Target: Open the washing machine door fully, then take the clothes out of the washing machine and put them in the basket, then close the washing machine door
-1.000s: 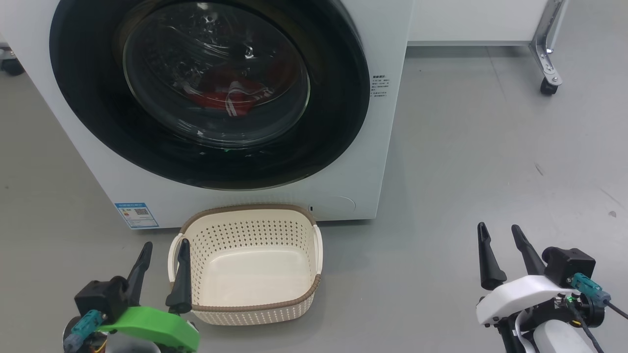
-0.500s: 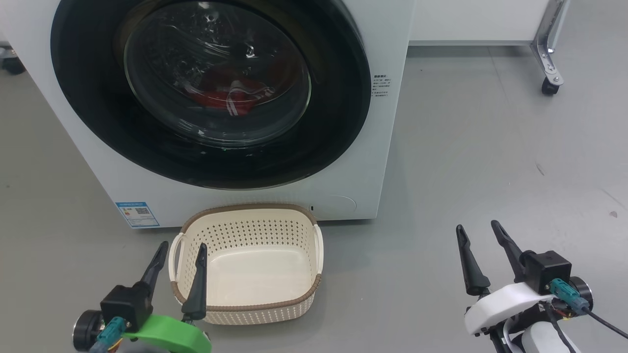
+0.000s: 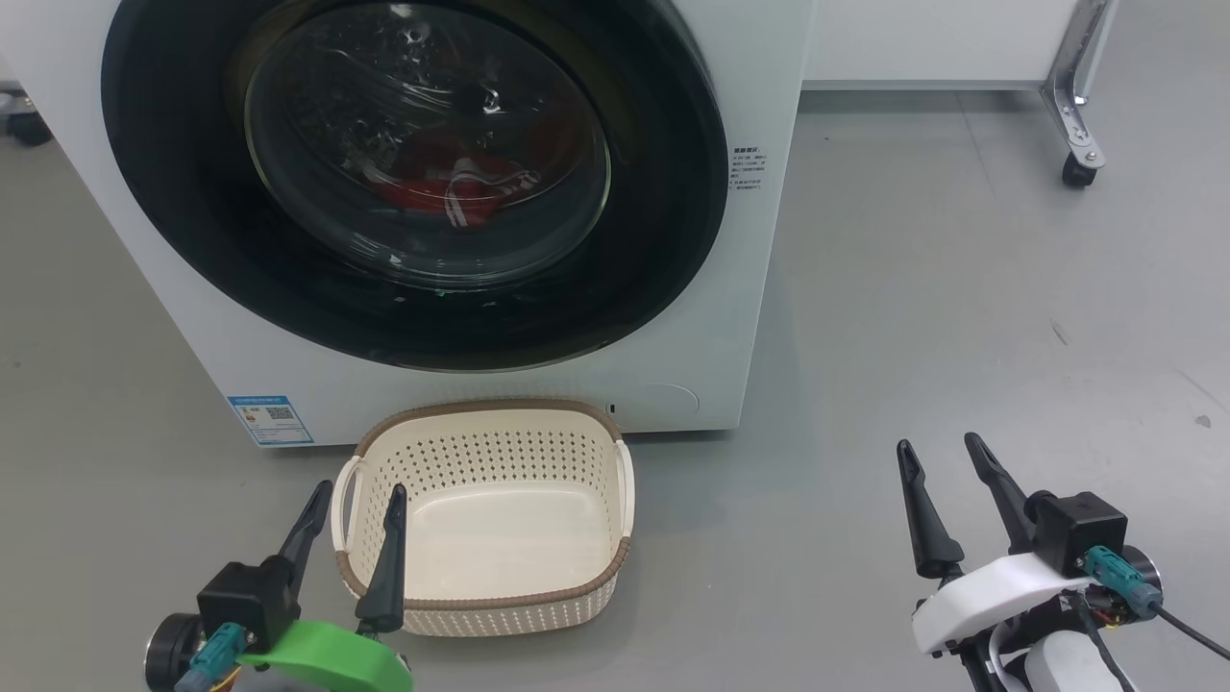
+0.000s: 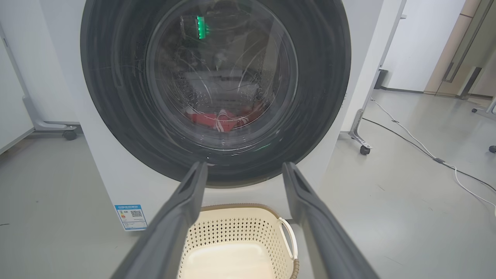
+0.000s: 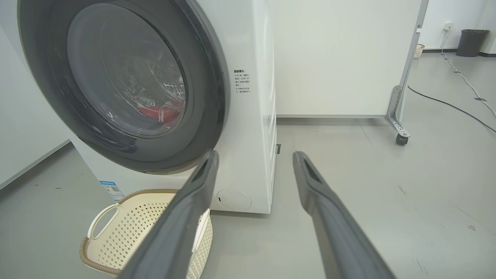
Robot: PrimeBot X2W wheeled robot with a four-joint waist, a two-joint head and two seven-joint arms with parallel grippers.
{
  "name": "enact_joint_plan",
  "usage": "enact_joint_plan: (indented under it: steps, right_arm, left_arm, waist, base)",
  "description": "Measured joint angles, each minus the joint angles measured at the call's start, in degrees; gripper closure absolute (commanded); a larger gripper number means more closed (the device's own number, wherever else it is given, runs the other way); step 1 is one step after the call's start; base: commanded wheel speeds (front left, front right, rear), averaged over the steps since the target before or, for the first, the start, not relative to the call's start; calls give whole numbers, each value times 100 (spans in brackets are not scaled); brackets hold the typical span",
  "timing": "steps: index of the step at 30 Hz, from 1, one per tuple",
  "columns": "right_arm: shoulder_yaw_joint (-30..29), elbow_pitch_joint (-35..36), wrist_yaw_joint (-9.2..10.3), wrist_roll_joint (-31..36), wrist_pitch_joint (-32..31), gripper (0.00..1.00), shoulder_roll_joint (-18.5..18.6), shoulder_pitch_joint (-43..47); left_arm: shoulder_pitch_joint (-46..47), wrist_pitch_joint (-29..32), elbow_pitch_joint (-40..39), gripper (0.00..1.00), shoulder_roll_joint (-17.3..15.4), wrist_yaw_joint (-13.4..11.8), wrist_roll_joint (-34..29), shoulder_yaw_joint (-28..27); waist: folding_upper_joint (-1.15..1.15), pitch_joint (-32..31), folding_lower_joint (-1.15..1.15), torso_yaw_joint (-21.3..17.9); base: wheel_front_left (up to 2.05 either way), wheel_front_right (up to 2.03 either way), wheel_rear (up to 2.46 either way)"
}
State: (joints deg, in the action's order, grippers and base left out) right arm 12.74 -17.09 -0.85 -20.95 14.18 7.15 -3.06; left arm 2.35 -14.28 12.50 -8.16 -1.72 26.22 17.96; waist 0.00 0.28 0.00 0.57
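Observation:
The white washing machine [image 3: 759, 317] stands ahead with its round black-rimmed door [image 3: 653, 279] shut flat against the front. Through the glass I see the red clothes [image 3: 423, 187] with white stripe trim lying in the drum, also in the left wrist view [image 4: 217, 118]. The empty cream basket [image 3: 485, 615] sits on the floor right in front of the machine. My left gripper [image 3: 356, 495] is open at the basket's left rim, low at the lower left. My right gripper [image 3: 940, 450] is open over bare floor at the lower right, well clear of the machine.
A white partition on a metal leg with a caster [image 3: 1076, 168] stands behind and to the right. Cables [image 4: 426, 155] run across the grey floor on the right. A dark bin [image 5: 471, 42] and a small basket stand far back.
The left gripper slid right toward the basket's rim and sank lower. The right gripper shifted slightly left and down, then eased a touch back right. Door, clothes and basket stayed still.

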Motion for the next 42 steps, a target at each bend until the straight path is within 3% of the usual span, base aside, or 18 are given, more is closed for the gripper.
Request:
enact_joint_plan:
  steps: [16,17,18,29,42]
  right_arm:
    - [-76,-59,-63,45,0,0,-34,4]
    - [-87,-62,-81,45,0,60,-37,4]
    - [-99,-66,-87,44,0,100,-41,4]
    - [-190,-103,-263,-57,0,100,-141,4]
    - [-655,-159,-515,-1446,0,100,-380,-132]
  left_arm:
    - [3,0,79,0,-9,0,-36,27]
    - [3,0,86,0,-7,0,-38,27]
    - [4,0,91,0,-5,0,-37,26]
    - [10,0,93,0,-3,0,-38,19]
    - [229,0,-74,0,0,-7,-113,42]
  waist:
    - [0,25,0,9]
    - [0,27,0,10]
    - [0,29,0,11]
    - [0,59,0,30]
    - [0,376,0,89]
  base:
    - [0,0,0]
    - [0,0,0]
    - [0,0,0]
    - [0,0,0]
    - [0,0,0]
